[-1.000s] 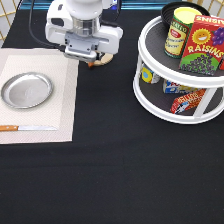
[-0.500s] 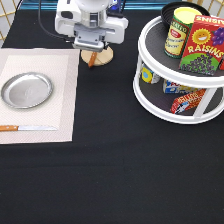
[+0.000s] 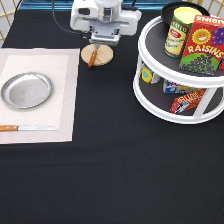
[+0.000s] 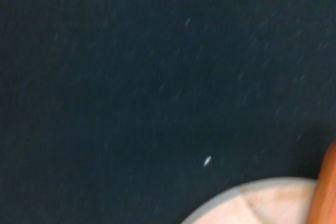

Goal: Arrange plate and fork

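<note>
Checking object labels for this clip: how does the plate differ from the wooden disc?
The plate is shiny silver metal with a raised rim; the wooden disc is tan, flat and smaller. The plate lies bare on the placemat; the disc sits on black cloth, carrying the fork, under the end effector. Both are round.

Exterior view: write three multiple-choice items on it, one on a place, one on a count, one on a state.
1. The fork lies on:
A. the wooden disc
B. the plate
C. the placemat

2. Knives on the placemat:
A. none
B. one
C. three

3. The plate is:
A. stacked with food
B. upside down
C. bare, rim up

Key:
1 A, the handle crosses the disc under the end effector.
2 B, a single knife lies below the plate.
3 C, only shiny metal shows.
</note>
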Tool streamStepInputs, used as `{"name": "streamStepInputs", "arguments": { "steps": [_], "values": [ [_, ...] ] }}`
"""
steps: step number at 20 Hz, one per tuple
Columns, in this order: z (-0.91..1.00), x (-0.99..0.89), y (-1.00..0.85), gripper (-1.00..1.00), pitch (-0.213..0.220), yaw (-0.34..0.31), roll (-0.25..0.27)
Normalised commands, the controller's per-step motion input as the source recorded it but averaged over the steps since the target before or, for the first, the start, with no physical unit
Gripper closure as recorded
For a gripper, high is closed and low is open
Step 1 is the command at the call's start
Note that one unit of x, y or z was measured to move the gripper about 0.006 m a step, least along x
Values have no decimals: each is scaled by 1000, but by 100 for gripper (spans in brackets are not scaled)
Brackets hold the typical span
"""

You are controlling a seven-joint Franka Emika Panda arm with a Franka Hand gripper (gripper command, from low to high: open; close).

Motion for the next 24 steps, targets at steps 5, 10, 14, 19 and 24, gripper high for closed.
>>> {"name": "streamStepInputs", "arguments": {
  "steps": [5,10,14,19,24],
  "values": [
    [-20,-557,-386,-100,-20,-79,186],
    [-141,-407,-242,-100,-77,-108,50],
    [-347,-281,-42,-100,-146,-104,-52],
    [-470,-519,0,-100,-257,-30,-102],
    [-381,-496,0,-100,-240,0,-48]
  ]
}}
